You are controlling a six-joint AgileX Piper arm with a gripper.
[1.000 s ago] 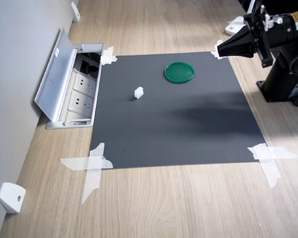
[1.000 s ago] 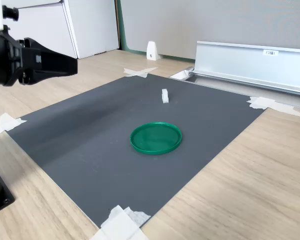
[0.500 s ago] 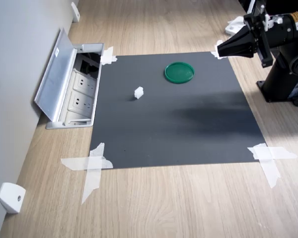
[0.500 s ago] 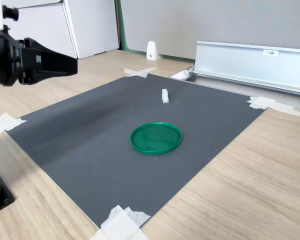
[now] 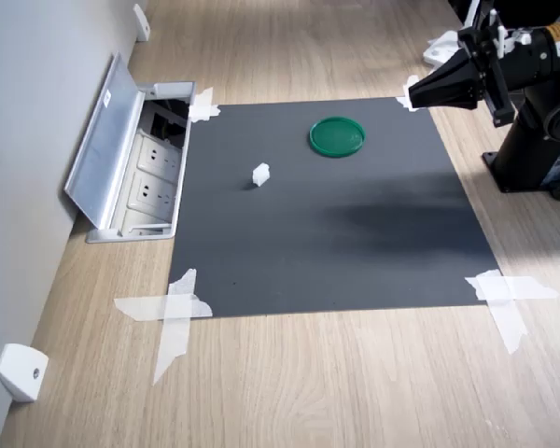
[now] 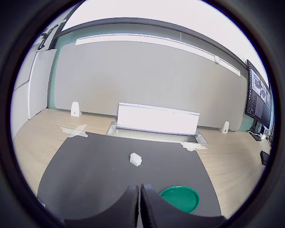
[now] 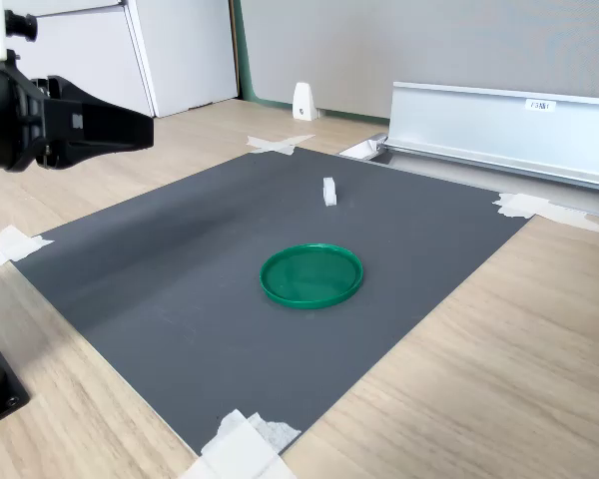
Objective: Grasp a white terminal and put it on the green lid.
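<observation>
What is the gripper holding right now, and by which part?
Nothing. The gripper has its fingers shut together in the air, empty. The tiny white plastic terminal block lies alone on the dark mat, apart from the round green plastic lid.

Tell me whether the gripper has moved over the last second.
No. In the first exterior view, the gripper stays by the mat's taped corner, as before.

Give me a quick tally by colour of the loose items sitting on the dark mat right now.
White: 1, the white terminal
Green: 1, the green lid
Total: 2, apart from each other on the dark mat; the gripper holds neither.
</observation>
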